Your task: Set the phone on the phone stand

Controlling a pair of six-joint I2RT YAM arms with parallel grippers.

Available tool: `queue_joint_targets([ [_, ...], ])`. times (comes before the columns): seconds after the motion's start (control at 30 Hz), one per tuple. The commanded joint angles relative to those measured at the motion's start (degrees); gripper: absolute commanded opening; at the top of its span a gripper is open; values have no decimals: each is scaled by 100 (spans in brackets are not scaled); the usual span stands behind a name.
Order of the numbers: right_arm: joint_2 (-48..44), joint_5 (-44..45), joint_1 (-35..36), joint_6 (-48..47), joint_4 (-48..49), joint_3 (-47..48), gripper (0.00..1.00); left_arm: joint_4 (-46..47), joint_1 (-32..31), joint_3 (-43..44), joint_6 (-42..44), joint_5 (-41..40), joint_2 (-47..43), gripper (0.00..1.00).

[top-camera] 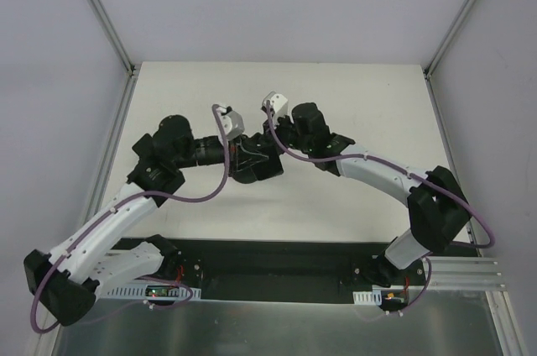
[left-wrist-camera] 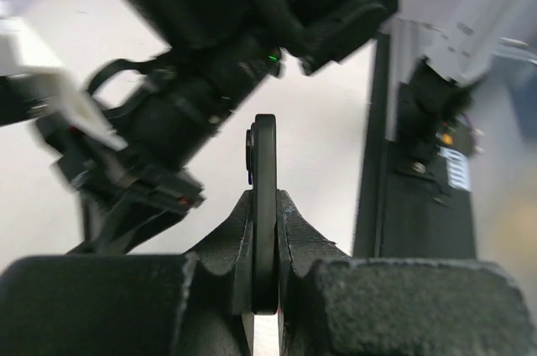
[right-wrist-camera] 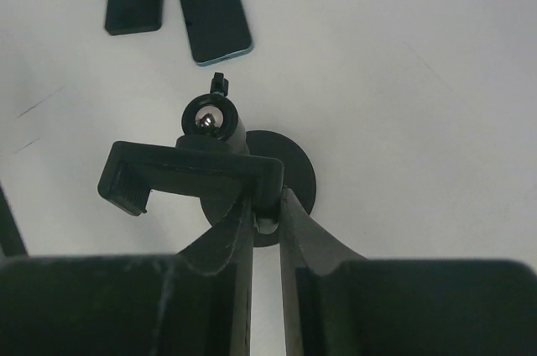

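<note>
From above we see the left arm (top-camera: 109,222) and the right arm (top-camera: 377,171) meet over the middle of the desk (top-camera: 352,96), partly hiding the things. At the left wrist, the left jaws are clenched on the phone (left-wrist-camera: 265,180) — edge-on, long axis pointing out of them, the right arm just beyond. The right wrist best shows the phone stand (right-wrist-camera: 289,167): the right jaws grasp its holder plate (right-wrist-camera: 185,173) — another flat slab (right-wrist-camera: 212,7) lies farther off.
</note>
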Motion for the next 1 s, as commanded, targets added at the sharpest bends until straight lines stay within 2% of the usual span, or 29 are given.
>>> queue_joint_targets([
  [0.0,-165,-1822,-192,-6,667,-38,1,514,47,604,199,2295,993,0],
  [0.03,-112,-2024,-236,12,686,-3,1,505,38,797,164,2715,1154,0],
  [0.1,2,-2148,-254,-49,564,102,1,488,29,947,164,2799,1496,0],
  [0.23,12,-2403,-385,-93,510,59,1,163,29,1194,575,2449,1683,0],
  [0.37,-103,-2290,-421,-242,422,-38,1,-311,29,1264,866,2018,1770,0],
  [0.63,-85,-2422,-482,-225,440,-64,1,-979,29,1571,1622,1824,2139,0],
  [0.97,-173,-2659,-518,-163,466,-161,1,-989,152,1572,1992,1788,2473,0],
])
